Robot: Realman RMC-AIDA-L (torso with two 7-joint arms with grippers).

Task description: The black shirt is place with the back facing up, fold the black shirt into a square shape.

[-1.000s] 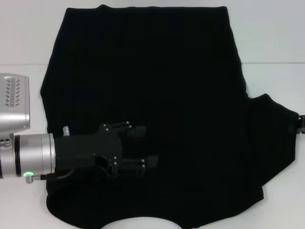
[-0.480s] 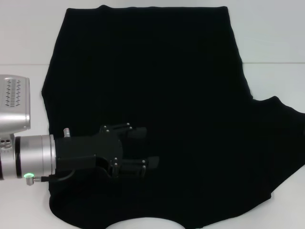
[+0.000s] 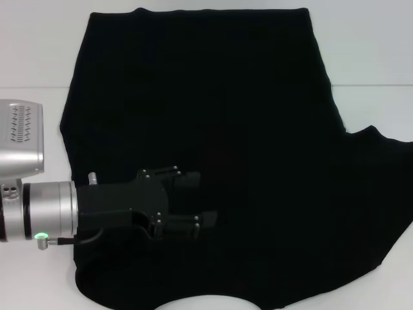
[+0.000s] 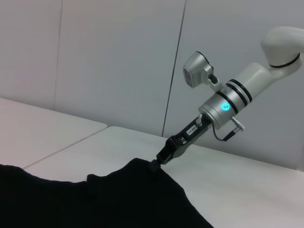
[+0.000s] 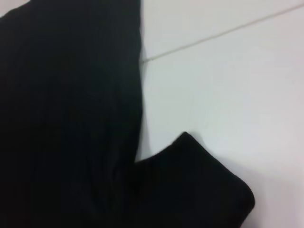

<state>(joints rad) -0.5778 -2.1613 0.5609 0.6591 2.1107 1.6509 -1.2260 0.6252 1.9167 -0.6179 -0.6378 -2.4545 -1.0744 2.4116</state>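
So the black shirt [image 3: 213,155] is spread out flat over most of the white worktop [image 3: 374,58], covering the middle and running from the 12 o'clock edge all the way down to 6 o'clock in the head view, where a curved cutout along its near edge shows a bit of white. One sleeve sticks out toward 3 o'clock and runs right off the side of the view. The left gripper [image 3: 205,201] comes in from 9 o'clock on its silver-and-black arm and sits over the shirt at around 7 to 8 o'clock, with its two dark fingers [image 3: 188,178] spread apart and pointing toward 3 o'clock, nothing between them that I can see. Whether the tips actually touch the cloth, I can't tell, black on black. The right gripper [image 4: 154,165] doesn't show in the head view at all, but the left wrist view catches it: its tip is down on a raised corner of the shirt [image 4: 118,194], jaws closed on the fabric there, with the white arm angling up behind it. The right wrist view just shows the sleeve edge of the shirt [image 5: 71,118] lying on the worktop [image 5: 228,85], with a seam line running across the white surface.
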